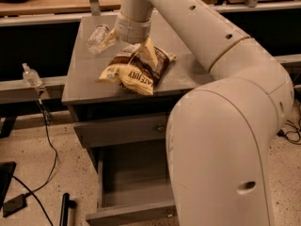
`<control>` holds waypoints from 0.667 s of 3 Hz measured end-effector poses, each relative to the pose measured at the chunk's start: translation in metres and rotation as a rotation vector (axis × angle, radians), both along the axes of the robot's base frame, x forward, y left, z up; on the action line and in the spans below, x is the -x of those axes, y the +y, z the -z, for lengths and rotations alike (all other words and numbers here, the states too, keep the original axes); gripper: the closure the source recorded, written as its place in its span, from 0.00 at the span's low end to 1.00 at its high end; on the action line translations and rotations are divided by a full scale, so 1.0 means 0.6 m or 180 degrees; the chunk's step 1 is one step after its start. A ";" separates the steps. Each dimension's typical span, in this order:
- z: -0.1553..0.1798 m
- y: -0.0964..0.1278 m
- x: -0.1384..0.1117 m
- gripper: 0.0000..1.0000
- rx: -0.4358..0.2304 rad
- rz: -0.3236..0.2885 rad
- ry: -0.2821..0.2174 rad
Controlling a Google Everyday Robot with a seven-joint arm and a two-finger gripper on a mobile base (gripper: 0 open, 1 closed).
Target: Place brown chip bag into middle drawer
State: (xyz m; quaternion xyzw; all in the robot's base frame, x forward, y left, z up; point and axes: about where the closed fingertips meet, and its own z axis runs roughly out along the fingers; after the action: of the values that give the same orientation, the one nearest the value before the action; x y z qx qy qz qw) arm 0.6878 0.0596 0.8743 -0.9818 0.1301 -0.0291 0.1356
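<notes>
The brown chip bag [136,73] lies flat on the grey cabinet top [84,79], near its front edge, lettering up. My gripper [130,53] hangs from the big white arm right over the bag's back part. It is open: one pale yellow finger [150,56] points down onto the bag, the other [109,38] reaches left toward a clear bottle. The middle drawer [134,185] stands pulled out below, and its inside looks empty. The knobbed drawer front [122,130] above it is shut.
A clear plastic bottle [98,38] lies on the cabinet top left of the gripper. My white arm [221,126] covers the cabinet's right side. A small sanitiser bottle [31,75] sits on the left rail. Cables [47,140] and a black pole [65,210] lie on the floor at left.
</notes>
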 end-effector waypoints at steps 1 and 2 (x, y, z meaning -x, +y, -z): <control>0.021 0.003 0.002 0.01 0.0062 -0.0231 -0.0028; 0.029 0.007 0.000 0.22 0.0045 -0.0362 -0.0040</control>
State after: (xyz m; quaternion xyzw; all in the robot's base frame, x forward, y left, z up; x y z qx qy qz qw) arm 0.6877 0.0638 0.8571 -0.9883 0.0730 -0.0284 0.1309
